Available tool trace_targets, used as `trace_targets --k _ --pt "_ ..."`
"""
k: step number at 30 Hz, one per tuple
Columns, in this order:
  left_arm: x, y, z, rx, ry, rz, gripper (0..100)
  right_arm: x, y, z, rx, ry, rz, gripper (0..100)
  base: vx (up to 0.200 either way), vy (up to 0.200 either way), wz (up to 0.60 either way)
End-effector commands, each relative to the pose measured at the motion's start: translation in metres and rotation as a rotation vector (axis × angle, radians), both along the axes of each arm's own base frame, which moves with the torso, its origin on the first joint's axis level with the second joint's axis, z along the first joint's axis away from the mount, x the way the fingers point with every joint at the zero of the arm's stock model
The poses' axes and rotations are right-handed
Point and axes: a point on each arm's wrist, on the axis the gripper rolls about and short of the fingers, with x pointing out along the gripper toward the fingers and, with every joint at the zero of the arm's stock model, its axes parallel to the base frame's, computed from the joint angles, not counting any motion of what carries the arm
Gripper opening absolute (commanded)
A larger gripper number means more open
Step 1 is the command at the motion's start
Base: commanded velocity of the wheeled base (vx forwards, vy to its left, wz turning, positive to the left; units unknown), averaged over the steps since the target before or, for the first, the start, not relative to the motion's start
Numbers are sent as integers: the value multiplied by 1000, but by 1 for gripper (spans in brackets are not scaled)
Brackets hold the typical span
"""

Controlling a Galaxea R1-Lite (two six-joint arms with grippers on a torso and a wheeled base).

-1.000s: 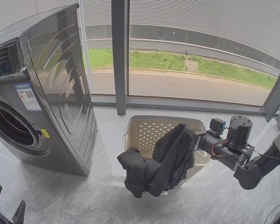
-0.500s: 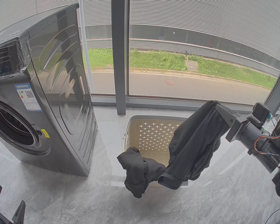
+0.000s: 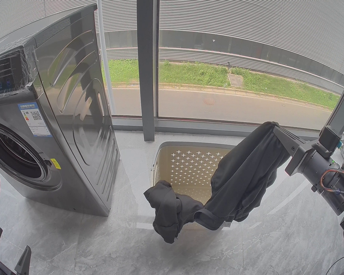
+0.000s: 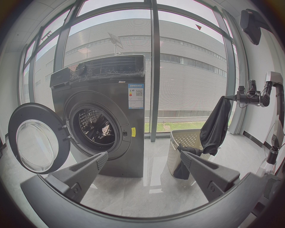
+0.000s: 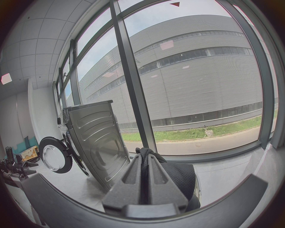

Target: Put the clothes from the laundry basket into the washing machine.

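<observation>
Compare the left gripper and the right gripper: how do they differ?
The left gripper is open and empty; the right gripper is shut on a dark garment. The left gripper faces the open washing machine; the right gripper is high beside the laundry basket. Both have dark grey tapered fingers.

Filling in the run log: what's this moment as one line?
right gripper: shut on dark garment, hanging over laundry basket | left gripper: open | washing machine: door open | second garment: draped on basket rim
</observation>
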Motion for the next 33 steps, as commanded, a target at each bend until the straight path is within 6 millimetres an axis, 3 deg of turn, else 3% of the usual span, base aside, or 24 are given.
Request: trace_targets --k 1,8,33 --pt "0 0 -5 -1 1 0 100 -3 0 1 1 -8 6 0 -200 0 0" --pt "0 0 -5 -1 1 -1 100 -11 -1 0 -8 -12 22 0 -29 0 0" --pt "0 0 -5 -4 1 -3 100 -30 14 4 4 -29 131 0 0 200 0"
